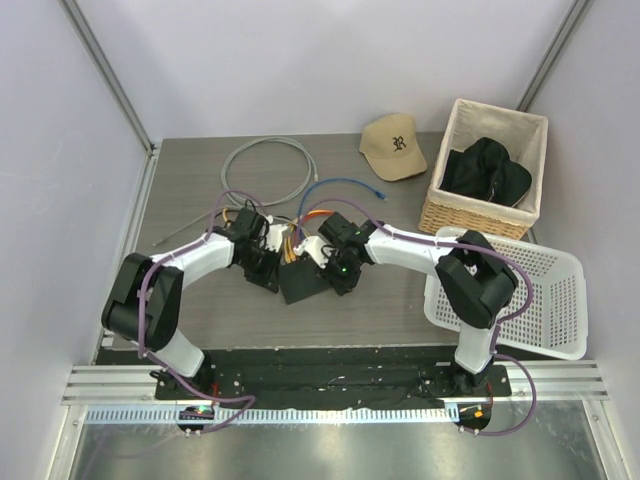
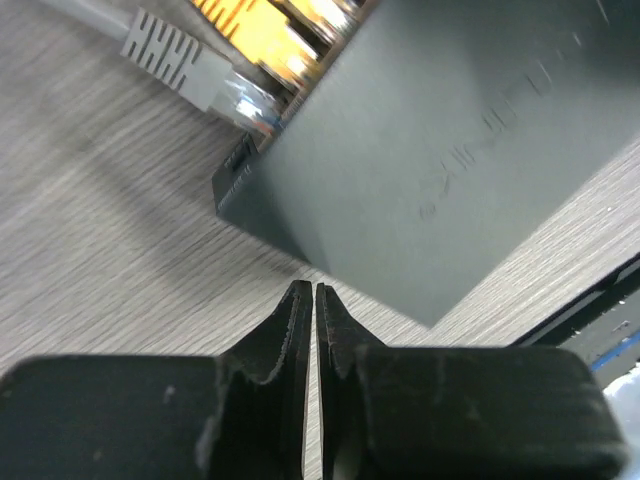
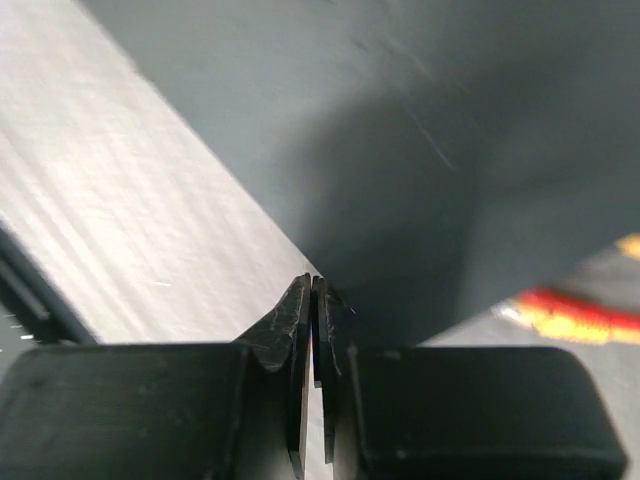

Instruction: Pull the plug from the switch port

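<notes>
Desk, one, grey wood-grain, carrying the following. Switch, one, flat black box, lying near the middle of the desk's near edge between the two grippers. Its port side faces the far edge. Plug, one, grey with a ribbed boot, seated in the port side at the switch's corner. Orange and yellow connectors sit just beside it; their count cannot be told. Left gripper, one, fingers pressed together with nothing between them, tips just beside the switch's left edge. Right gripper, one, fingers likewise closed on nothing, tips at the switch's edge; contact cannot be told. Loose cables, two: grey cable, coiled toward the far left, and blue cable, curved at the far middle. Cap, one, tan, by the far edge. Wicker basket, one, at the far right corner, holding one black garment. White plastic basket, one, at the right edge.
</notes>
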Controlling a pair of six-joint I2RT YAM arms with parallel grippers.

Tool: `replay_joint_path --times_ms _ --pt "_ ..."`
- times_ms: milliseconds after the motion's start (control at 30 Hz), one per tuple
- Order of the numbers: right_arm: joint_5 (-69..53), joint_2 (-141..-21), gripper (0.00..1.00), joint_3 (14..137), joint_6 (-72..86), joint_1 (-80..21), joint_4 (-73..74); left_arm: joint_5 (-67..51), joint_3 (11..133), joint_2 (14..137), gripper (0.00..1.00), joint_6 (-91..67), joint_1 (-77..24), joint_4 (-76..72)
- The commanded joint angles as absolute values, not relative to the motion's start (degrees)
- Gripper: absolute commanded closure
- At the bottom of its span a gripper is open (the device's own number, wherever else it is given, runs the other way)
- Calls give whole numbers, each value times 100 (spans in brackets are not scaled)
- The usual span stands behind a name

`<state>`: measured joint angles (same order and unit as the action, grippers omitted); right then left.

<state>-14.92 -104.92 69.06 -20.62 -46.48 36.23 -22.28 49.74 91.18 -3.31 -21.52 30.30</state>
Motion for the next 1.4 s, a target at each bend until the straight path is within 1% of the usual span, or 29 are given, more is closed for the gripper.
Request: replay_joint_path --times_ms 0,133,200,333,467,600,767,867,967,1200,1367 --pt "-1204 -10354 90 7093 -2303 -4439 3507 -1830 5317 8579 91 -71 -2189 2936" --pt "-1257 -10248 90 7014 -2303 -4421 3498 -1214 5343 8341 94 158 -2189 2470" --pt "-1318 -10239 90 6996 -2268 -4421 3507 -1081 5405 8551 100 193 -2188 2373" --pt "-1319 -10230 89 6970 -2197 -4421 3437 -1292 5677 9052 100 167 -2188 2479" --pt "-1283 -10204 89 6961 -2197 -4421 3410 -1397 5599 9211 100 106 -2197 2058" --pt "-1266 -10143 89 6900 -2206 -4421 3366 -1503 5695 9387 100 44 -2197 2101" --pt "-1152 -10195 89 6899 -2311 -4316 3331 -2442 5546 9246 100 44 -2250 2092" --pt "-1143 -10406 89 7075 -2442 -4149 3410 -2732 5335 9132 100 35 -2504 1987" --pt "-1072 -10669 89 7391 -2601 -3999 3463 -2716 5230 9123 100 44 -2847 1916" --pt "-941 -11214 86 8278 -2821 -3806 3507 -2733 5458 9517 100 -229 -3400 1810" --pt "-870 -11408 84 8604 -2856 -3718 3437 -2777 5458 9650 99 -281 -3604 1732"
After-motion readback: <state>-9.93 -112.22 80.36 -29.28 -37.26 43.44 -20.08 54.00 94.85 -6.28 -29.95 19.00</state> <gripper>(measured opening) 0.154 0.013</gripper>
